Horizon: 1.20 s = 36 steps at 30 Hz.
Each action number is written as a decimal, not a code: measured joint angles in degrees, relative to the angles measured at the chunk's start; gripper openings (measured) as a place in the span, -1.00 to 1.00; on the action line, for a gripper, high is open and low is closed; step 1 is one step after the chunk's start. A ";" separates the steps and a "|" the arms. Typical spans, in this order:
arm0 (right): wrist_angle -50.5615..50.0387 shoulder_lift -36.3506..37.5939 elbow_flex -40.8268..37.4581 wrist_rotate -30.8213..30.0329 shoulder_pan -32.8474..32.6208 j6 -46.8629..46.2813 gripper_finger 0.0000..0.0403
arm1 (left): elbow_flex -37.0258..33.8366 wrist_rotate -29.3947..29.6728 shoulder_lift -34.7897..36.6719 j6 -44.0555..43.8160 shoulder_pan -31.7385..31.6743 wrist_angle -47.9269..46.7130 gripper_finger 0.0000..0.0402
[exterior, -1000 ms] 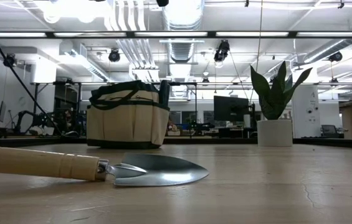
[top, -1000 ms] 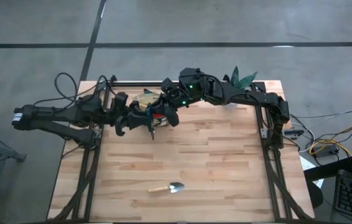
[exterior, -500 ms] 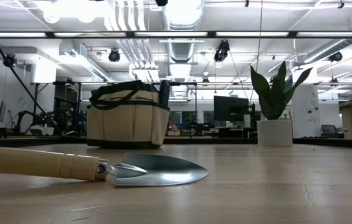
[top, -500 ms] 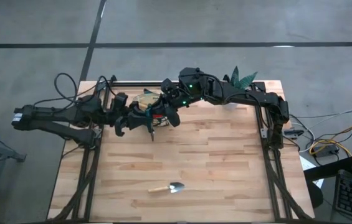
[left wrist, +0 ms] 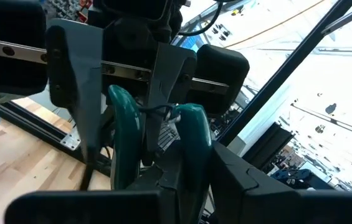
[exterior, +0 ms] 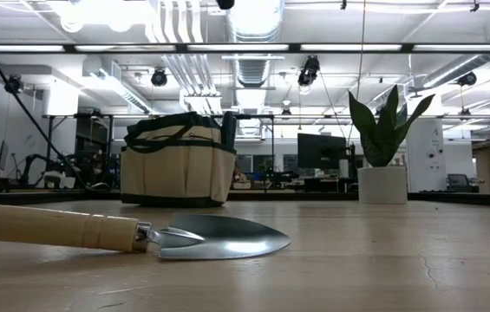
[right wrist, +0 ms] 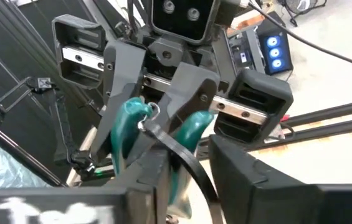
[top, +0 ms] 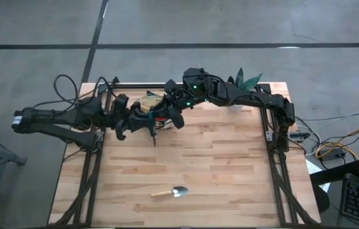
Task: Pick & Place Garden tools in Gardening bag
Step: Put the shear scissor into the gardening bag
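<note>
The pruning shears (left wrist: 126,137), with teal handles and a dark strap (right wrist: 185,165), are held about level in the air between my two grippers. They are just on the near side of the tan gardening bag (top: 150,100) at the table's far middle. My left gripper (left wrist: 163,193) comes from the left and is shut on them. My right gripper (right wrist: 188,180) faces it from the right, open, with its fingers on either side of the shears (right wrist: 129,124). A wooden-handled trowel (top: 170,191) lies flat near the table's front edge. Neither gripper shows in the low view. My left gripper pinches the shears on the teal handles (left wrist: 157,174), where the two run together; its own fingers hide the exact spot. The fingers come about level from the table's left. The shears are held with the handle ends toward the far side, clear of the table. My right gripper: I cannot tell whether its fingers touch the shears.
The bag (exterior: 178,169) stands on the table's far side with a dark tool (exterior: 228,126) sticking up at its right. A potted plant (top: 246,81) is at the far right corner. Bare wood lies between the bag and the trowel (exterior: 140,234).
</note>
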<state>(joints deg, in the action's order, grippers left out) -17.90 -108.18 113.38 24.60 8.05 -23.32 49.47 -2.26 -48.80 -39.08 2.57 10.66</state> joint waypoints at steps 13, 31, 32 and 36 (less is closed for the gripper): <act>-4.75 0.17 0.65 4.43 3.12 -2.85 -0.16 | 0.00 4.16 8.44 9.16 -0.26 -13.04 -0.72; -4.67 0.20 0.70 6.97 4.34 1.75 -0.27 | -1.00 31.75 22.03 20.88 -0.31 -39.32 -0.71; -4.68 0.20 0.70 6.97 4.46 2.00 -0.28 | -1.54 33.45 22.03 21.00 -0.34 -38.91 -0.71; -4.71 0.23 0.70 7.01 5.38 3.65 -0.32 | -6.72 39.91 21.68 18.62 -0.54 -37.67 -0.71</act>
<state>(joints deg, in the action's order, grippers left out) -22.61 -107.95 114.08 31.61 13.43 -19.67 42.75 37.65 -27.11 -20.46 2.02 -27.01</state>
